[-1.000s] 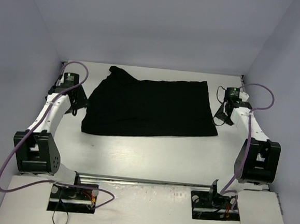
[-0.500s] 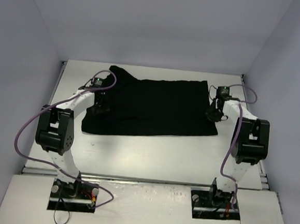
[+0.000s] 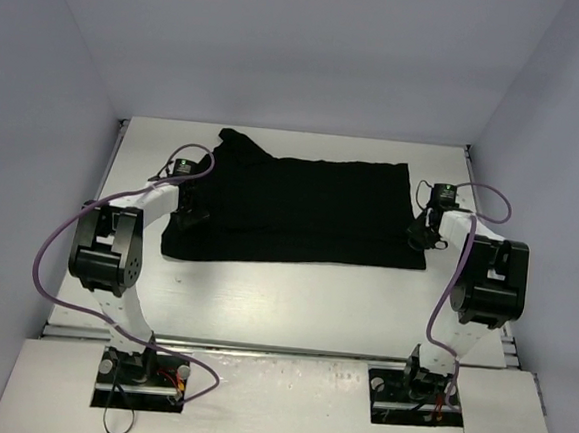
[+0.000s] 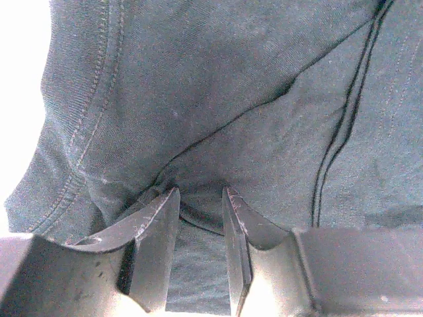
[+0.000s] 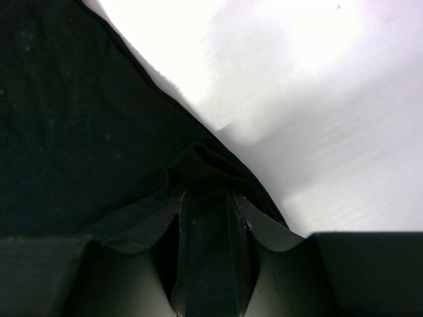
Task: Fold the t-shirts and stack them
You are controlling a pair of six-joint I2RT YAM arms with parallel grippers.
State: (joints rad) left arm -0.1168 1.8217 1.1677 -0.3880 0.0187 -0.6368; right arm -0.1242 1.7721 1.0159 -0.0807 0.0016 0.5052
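The plain black cloth t-shirt (image 3: 300, 207) lies on the white table (image 3: 293, 297), between my left gripper (image 3: 186, 211) and right gripper (image 3: 420, 234).

no readable text or labels

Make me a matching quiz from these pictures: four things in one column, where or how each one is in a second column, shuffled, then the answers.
Things
1. left claw
2. right claw
3. t-shirt
4. table

Place or state
A. white, bare along the near side
B. closed on cloth at the right-hand edge of the shirt, next to bare surface
C. black, spread out flat
D. closed on bunched cloth near a stitched hem, at the left-hand side of the shirt

Pairs: 1-D, 2-B, 3-C, 4-A
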